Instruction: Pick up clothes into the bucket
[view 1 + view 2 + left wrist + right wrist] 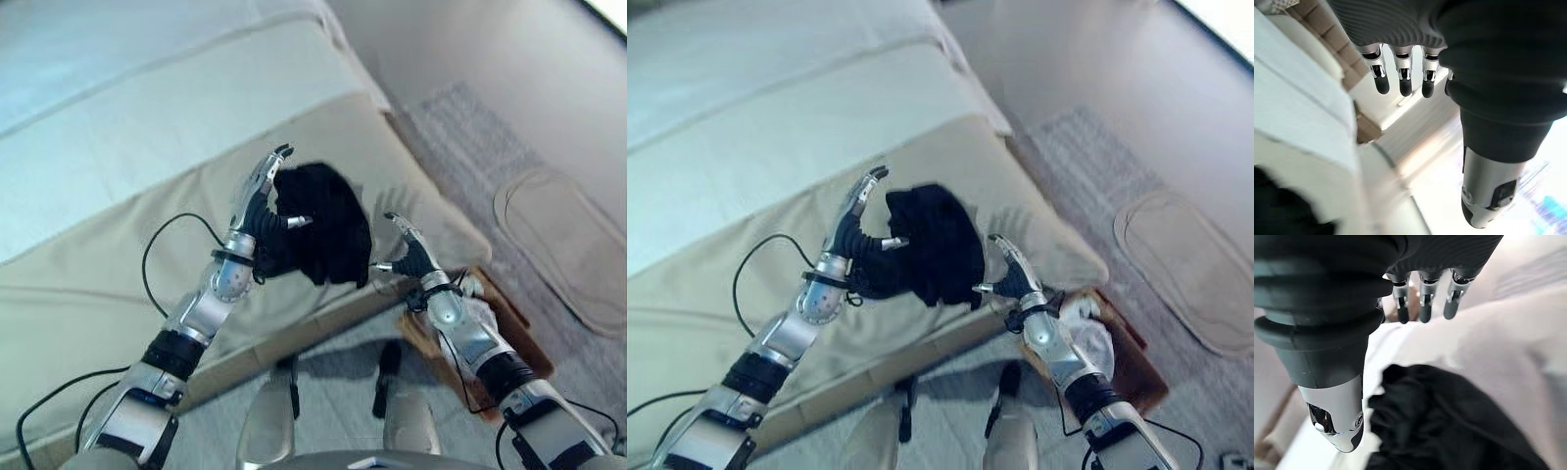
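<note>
Lying bunched up near the edge of the beige bed (118, 264), a black garment (328, 230) sits between the robot's two raised hands. It is crumpled into a dark heap on the cover, close to the bed's corner. The left hand (263, 201) is up against the garment's left side, fingers straight and pointing upward, thumb stuck out toward the cloth; from here I can't say whether it actually touches the fabric. In its own wrist view the left hand's fingers (1400, 78) hang straight and close on nothing. The right hand (409, 251) stands just off the garment's right side, fingers spread wide and relaxed, thumb out toward the cloth, holding nothing. Its wrist view shows the black cloth (1449, 421) heaped on the pale cover just past the straight fingers (1422, 303).

Down on the floor beside the bed's corner, under the right forearm, is a brown bucket (514, 333) with something white (1087, 338) in it. Further right a pale oval mat (563, 245) lies on a grey rug (470, 132).
</note>
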